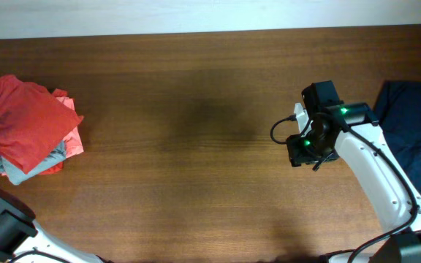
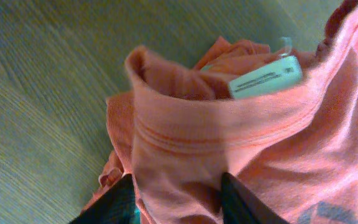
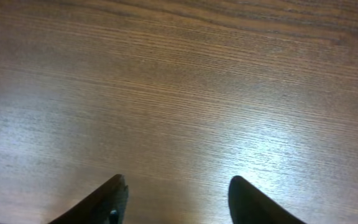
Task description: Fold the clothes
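Brown wooden table [image 1: 196, 109] carries the red shirt [image 1: 28, 120], heaped at its left end. The left gripper [image 2: 176, 190] has shirt cloth between its parted fingers, but I cannot tell if it grips. The right gripper [image 3: 176, 186] hangs spread above bare wood.

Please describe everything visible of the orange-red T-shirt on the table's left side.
The orange-red T-shirt is soft, cotton-looking knit, crumpled atop a grey garment at the table's left end. Its stitched collar stands up, a pale label inside; dark print shows at one edge. Its cloth lies between the left gripper's parted jaws.
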